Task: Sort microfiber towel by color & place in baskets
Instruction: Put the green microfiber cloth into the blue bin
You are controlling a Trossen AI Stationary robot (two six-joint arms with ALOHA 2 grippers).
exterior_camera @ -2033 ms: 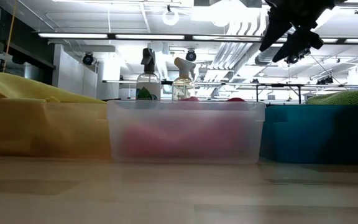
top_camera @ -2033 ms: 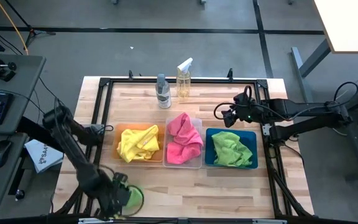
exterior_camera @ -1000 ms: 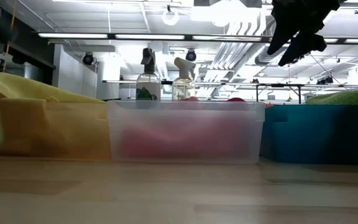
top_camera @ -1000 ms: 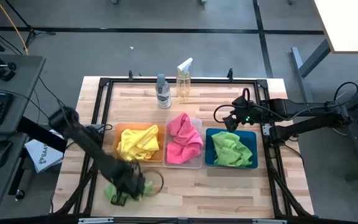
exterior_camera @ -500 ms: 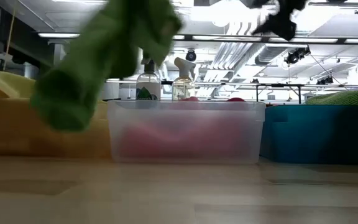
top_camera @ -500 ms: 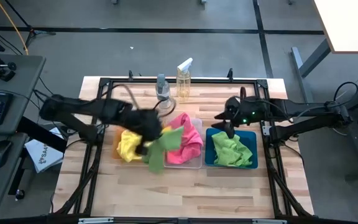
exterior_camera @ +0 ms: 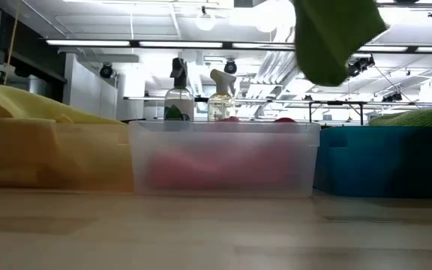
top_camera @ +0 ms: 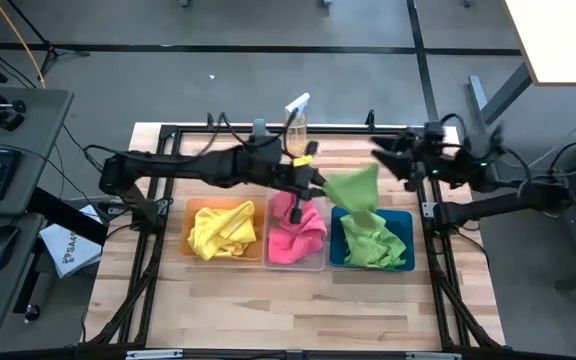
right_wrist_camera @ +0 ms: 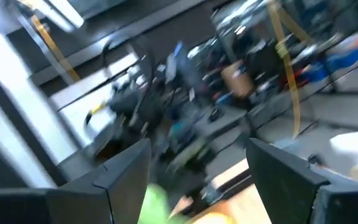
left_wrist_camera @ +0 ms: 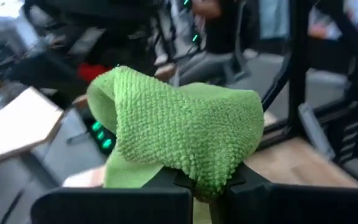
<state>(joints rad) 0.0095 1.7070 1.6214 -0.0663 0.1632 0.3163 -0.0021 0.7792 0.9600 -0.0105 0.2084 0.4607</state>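
My left gripper [top_camera: 313, 185] reaches across from the table's left and is shut on a lime green towel [top_camera: 354, 190], which is in the air over the far left part of the teal bin [top_camera: 405, 215]. The towel also shows high up in the low view [exterior_camera: 334, 34]. The teal bin holds another green towel [top_camera: 376, 243]. The clear bin [top_camera: 313, 262] holds a pink towel [top_camera: 296, 228]. The orange bin [top_camera: 196, 208] holds a yellow towel [top_camera: 220, 230]. My right gripper [top_camera: 380, 160] is open and empty, beyond the teal bin's far edge. My left gripper pinches a bunched fold of the green towel [left_wrist_camera: 194, 171] between its two fingers. The fingers come about level from the table's left. The towel is lifted clear; it bulges past the fingertips and hangs slack above the teal bin.
Two spray bottles [top_camera: 296, 120] stand at the table's far edge, one partly behind my left arm. A dark frame [top_camera: 173, 150] runs around the table. Bare wood [top_camera: 288, 305] lies in front of the bins.
My left gripper has swung from the table's near left corner up and toward the far right, over the orange and clear bins, carrying the green towel, which now hangs over the teal bin. My right gripper has drawn back toward the table's far right.
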